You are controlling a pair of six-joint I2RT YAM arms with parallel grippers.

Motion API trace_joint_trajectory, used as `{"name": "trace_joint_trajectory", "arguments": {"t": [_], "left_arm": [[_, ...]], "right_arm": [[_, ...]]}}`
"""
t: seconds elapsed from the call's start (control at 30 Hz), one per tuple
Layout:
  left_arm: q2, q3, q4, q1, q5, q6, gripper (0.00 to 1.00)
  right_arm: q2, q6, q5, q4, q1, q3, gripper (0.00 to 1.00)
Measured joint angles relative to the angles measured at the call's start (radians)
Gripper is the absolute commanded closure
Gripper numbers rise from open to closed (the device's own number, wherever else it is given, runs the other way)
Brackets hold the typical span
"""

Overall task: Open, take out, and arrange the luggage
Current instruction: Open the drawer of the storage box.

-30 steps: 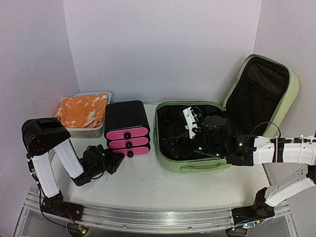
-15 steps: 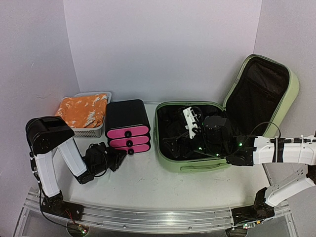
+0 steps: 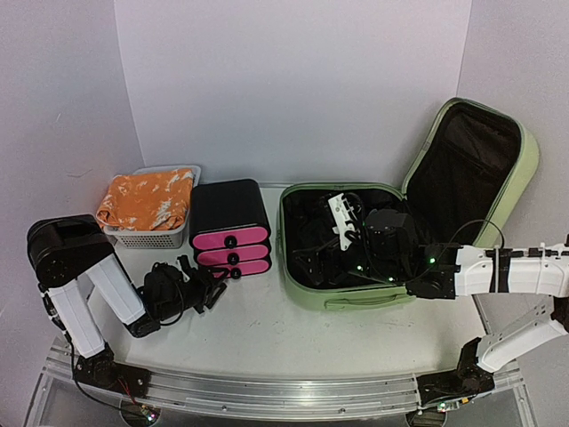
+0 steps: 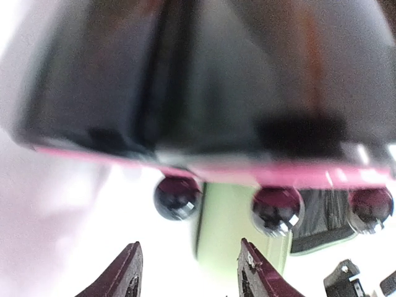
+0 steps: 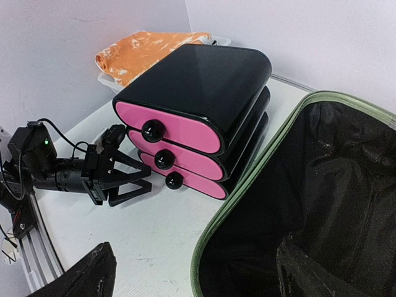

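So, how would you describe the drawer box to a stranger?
Start from the big green suitcase lying open. Left of it in the overhead view stands a black box. Unlike the white basket next to it, it has three pink fronts with round black knobs.

Light-green luggage (image 3: 351, 301), lid upright, open

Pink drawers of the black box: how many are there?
3, stacked in the black box: top drawer, middle drawer, bottom drawer. No other seems hidden.
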Motion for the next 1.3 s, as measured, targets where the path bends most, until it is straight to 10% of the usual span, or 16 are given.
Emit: {"name": "trace_joint_trajectory", "arguments": {"t": [1.3], "left_arm": [[-0.008,0.084,0.0,-0.055,-0.103,-0.09,0.46]], "right_arm": [[0.006,0.003,-0.012,0.0,0.0,0.0,0.11]]}}
